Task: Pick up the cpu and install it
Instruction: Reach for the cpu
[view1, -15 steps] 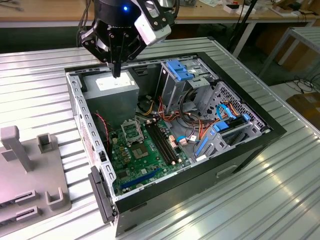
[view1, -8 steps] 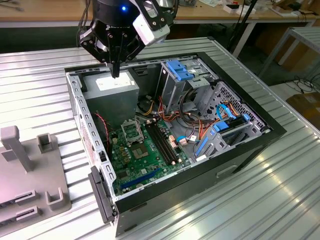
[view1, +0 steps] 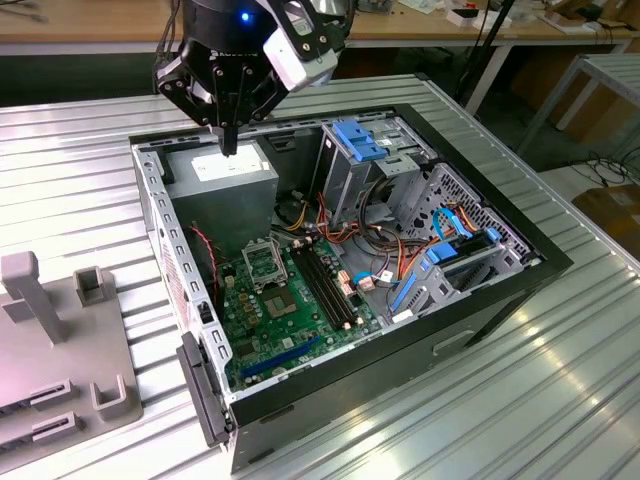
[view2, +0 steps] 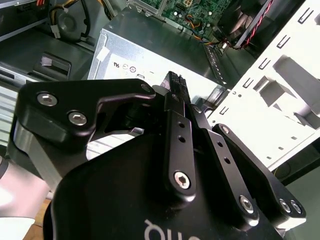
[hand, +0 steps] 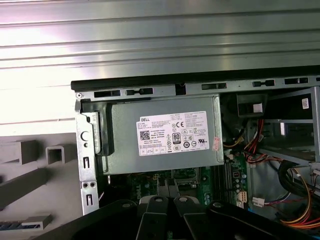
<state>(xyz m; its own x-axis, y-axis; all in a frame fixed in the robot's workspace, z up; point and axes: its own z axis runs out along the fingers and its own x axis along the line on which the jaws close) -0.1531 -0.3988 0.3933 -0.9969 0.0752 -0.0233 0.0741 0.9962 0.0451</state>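
Cpu position cannot be told with confidence here. The socket (view1: 262, 264) lies lower than the claw (view1: 228, 148) and deeper in the case, toward the exterior view's right. It has a silver frame around a middle that is too dark and small to read, so I cannot say whether the chip sits there.

The claw is drawn narrow, its two fingers pressed together into a single downward point. In the second wrist view the fingertips (view2: 173, 81) meet, their ribbed black pads face to face.

Directly beneath the claw lies the grey power-supply box (view1: 225, 195). The tips hang over its top, close to the white label (hand: 172, 132); whether they touch the metal cannot be told. A red-and-black twisted wire (view1: 205, 250) runs down beside the box along the case wall.

The box fills one corner of the open computer case (view1: 500, 300), which lies on its side on the ribbed metal worktop (view1: 560, 380). Below the claw, past the box, is the green motherboard (view1: 300, 322), with the long black memory slots (view1: 325, 285) just beside the socket on the exterior view's right. Farther from the claw on that side are the blue drive brackets (view1: 358, 140) and a tangle of orange, red and blue cables (view1: 385, 262).

Outside the case, well apart from the claw toward the exterior view's left, a grey fixture (view1: 60, 345) with upright posts and slots stands on the worktop.
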